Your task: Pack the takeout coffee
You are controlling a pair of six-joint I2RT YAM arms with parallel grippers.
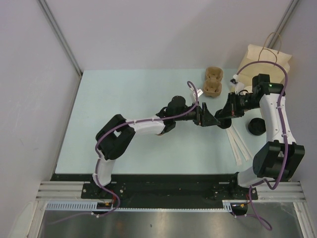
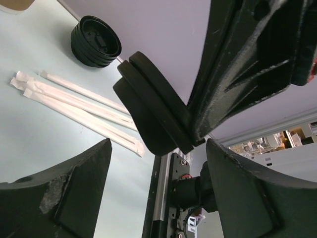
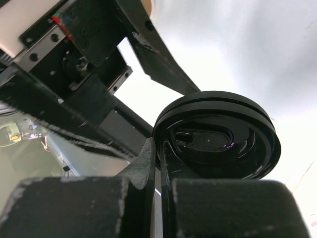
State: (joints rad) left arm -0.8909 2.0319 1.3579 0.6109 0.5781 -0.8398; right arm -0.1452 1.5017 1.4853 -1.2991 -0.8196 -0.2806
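Your right gripper [image 3: 158,168] is clamped tight on the rim of a pair of round black plastic lids [image 3: 218,134], stacked face to face and held on edge above the table. Your left gripper [image 2: 157,144] faces it nose to nose with its jaws spread wide. The lids sit in the gap between its fingers [image 2: 74,188], with daylight showing on both sides, so it has hold of nothing.

The small brown moulded-pulp cup [image 1: 216,89] carrier stands on the pale blue-green table [image 1: 124,109], just beyond the two grippers. Its second lobe is on the far side. Neither gripper is touching it.

The tan paper bag with twisted handles [image 1: 260,57] stands at the far right corner, near the wall. A stack of black lids [image 1: 257,127] sits close beside your right forearm. The long white wrapped straws [image 1: 237,144] lie just on the near side of the grippers. The broadest stretch of tabletop lies beyond and to the left of your left arm.
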